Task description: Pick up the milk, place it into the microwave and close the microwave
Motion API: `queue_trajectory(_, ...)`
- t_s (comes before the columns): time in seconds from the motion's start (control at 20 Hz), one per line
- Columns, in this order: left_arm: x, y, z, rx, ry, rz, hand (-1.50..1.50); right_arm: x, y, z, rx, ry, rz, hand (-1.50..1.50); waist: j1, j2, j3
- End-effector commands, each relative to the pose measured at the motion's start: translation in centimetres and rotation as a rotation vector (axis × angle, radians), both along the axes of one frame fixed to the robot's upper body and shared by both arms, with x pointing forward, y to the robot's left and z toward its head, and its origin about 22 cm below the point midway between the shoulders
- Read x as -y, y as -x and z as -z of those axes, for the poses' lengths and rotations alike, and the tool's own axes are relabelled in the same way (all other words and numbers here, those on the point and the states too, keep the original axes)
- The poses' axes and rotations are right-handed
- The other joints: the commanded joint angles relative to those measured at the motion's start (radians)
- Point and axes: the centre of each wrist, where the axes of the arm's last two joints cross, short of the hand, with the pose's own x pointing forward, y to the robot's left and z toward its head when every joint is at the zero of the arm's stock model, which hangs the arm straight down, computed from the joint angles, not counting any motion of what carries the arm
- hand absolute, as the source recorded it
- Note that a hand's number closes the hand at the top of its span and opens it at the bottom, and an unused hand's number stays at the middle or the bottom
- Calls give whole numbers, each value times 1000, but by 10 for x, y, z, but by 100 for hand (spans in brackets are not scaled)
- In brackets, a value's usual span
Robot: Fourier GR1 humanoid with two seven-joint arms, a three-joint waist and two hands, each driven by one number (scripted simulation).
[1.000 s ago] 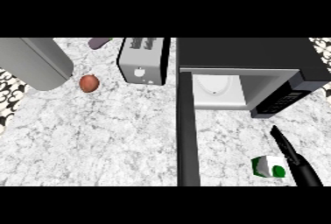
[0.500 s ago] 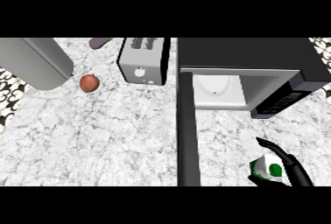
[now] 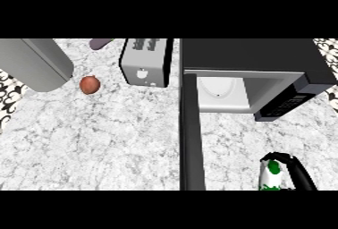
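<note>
One black hand (image 3: 298,170), the robot's right, shows at the lower right of the scene. Its fingers curl over the top of a milk carton (image 3: 271,177) and down its right side, wrapping round it. The carton is white with green markings. It sits at the bottom edge of the view, near the microwave door and to its right. Whether it rests on the counter or is lifted cannot be told.

The microwave (image 3: 251,53) is a black box at the upper right, standing open. A white plate (image 3: 218,87) lies in its pale inside. Its door (image 3: 190,134) swings out toward the viewer and is seen edge-on as a long dark strip.

The counter (image 3: 99,143) is white and grey marble. A silver toaster (image 3: 144,62) stands just left of the microwave. A small reddish-brown ball (image 3: 90,84) lies further left. A large grey block (image 3: 33,62) fills the upper left corner. Black-and-white patterned tiles (image 3: 8,89) show at the left edge.
</note>
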Motion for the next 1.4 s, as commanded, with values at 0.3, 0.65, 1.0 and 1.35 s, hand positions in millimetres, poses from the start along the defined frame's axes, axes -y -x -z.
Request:
queue_trajectory(0.3,-6,5,7,5,19,39,-150,-44,-54,5,93,27,147,150,21,8,19)
queue_trajectory(0.65,2,4,2,-15,41,34,-150,-41,-79,-9,216,-98,68,150,13,8,19)
queue_trajectory(1.0,-14,1,7,-8,30,0,-150,-68,-90,-17,187,-239,-109,150,-12,2,16)
queue_trajectory(1.35,-15,6,22,-45,23,16,-150,-105,-120,-72,294,-141,-10,150,-23,-5,14)
